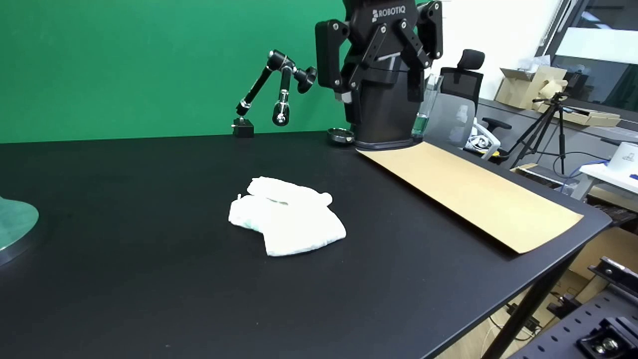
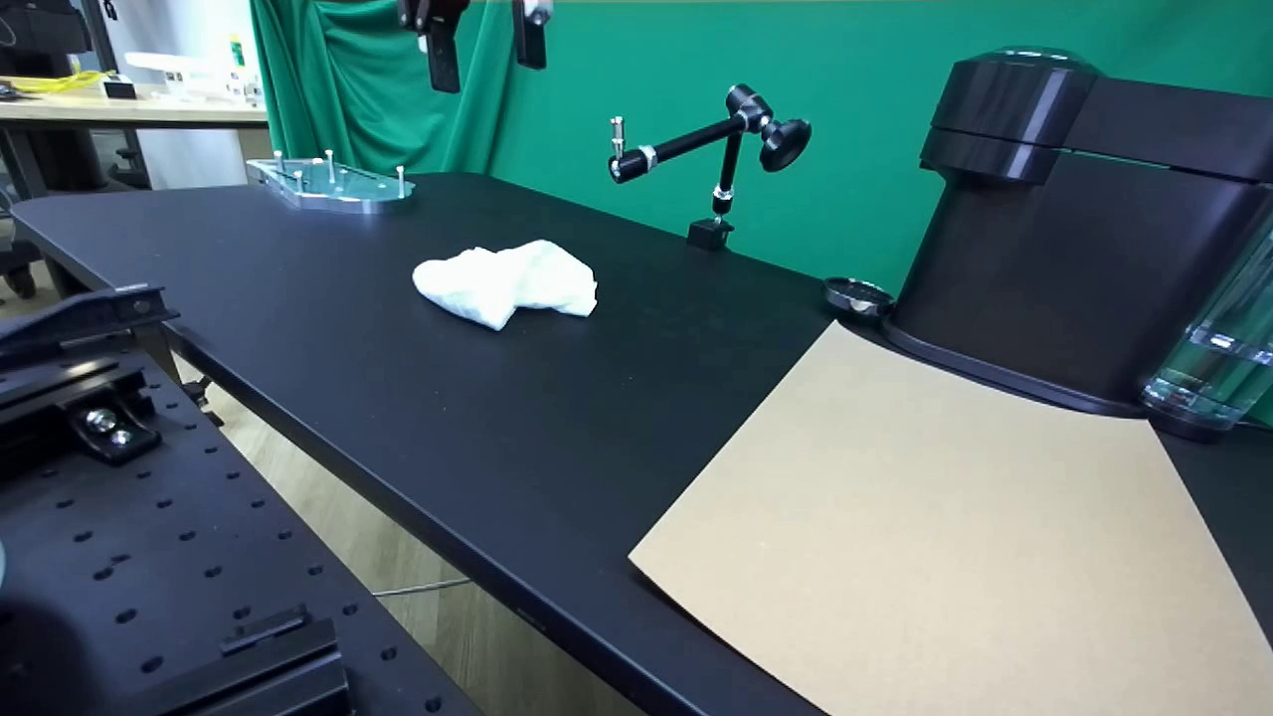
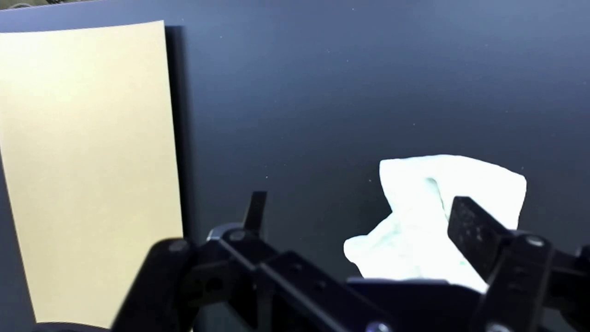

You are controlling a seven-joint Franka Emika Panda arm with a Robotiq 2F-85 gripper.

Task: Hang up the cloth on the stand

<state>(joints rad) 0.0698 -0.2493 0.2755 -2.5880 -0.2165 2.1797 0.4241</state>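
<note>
Rumpled cloth [image 1: 291, 219] on the desk [image 1: 149, 299], claw [image 2: 488, 66] spread above

Only the exterior views show the stand [image 2: 696, 141], at the desk's edge by the green backdrop [image 2: 597, 60]; in the wrist view the claw partly hides the cloth. A tripod [image 1: 555, 103] appears only in an exterior view. Beside the black machine [image 2: 1034, 264] sits a clear tank [image 2: 1218, 338]; it holds a little liquid

Rumpled white cloth [image 2: 505, 282] lies on a black surface [image 2: 428, 388], claw [image 2: 487, 73] hangs well above with its jaws spread, jointed black stand [image 2: 729, 164] rises before a green backdrop [image 2: 646, 50], tan sheet [image 2: 945, 537] lies beside a bulky black machine [image 2: 1044, 268]
</note>
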